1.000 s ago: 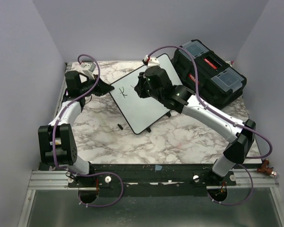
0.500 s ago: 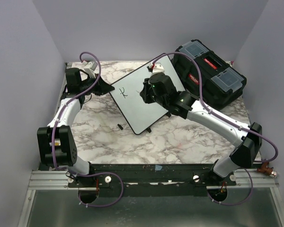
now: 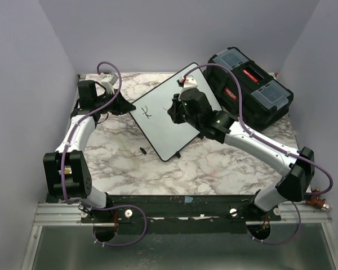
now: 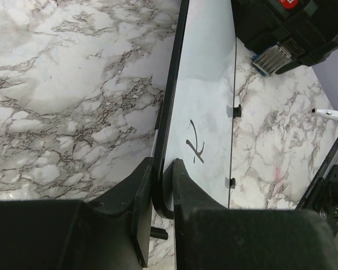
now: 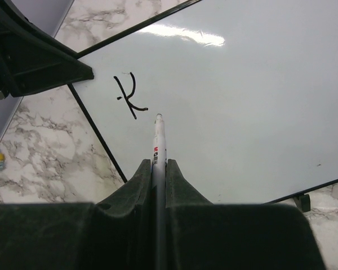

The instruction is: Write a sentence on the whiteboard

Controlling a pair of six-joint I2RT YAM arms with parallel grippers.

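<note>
The whiteboard (image 3: 164,134) sits turned at an angle in the middle of the marble table (image 3: 214,166), its far corner close to a black toolbox (image 3: 250,84). We see the left gripper (image 4: 160,169) clamped on the board's thin black frame at its left corner, one finger on each side of the edge. The right gripper (image 5: 156,164) is clenched around a marker (image 5: 158,140). Its tip points at the board just below and to the right of the writing, and we cannot tell whether it touches the surface.

In our judgement several things could go wrong. The sentence (image 5: 128,94) is barely begun, so a long run of strokes lies ahead, and the glossy board rests on small feet. If the left grip slips off that narrow frame, the push of the marker could slide or rock the board and spoil the lines. The marker is a thin barrel pinched between two fingers. Too much downward force could tilt it in the grip, and too little would leave gaps in the strokes. The right arm also reaches over the board, so the wrist or its cable could brush fresh ink.

As for writing, we read a single black "k" on the board and nothing more. The marker's barrel carries a red mark with small lettering that we cannot make out. The toolbox has a red label, also too small to read.
</note>
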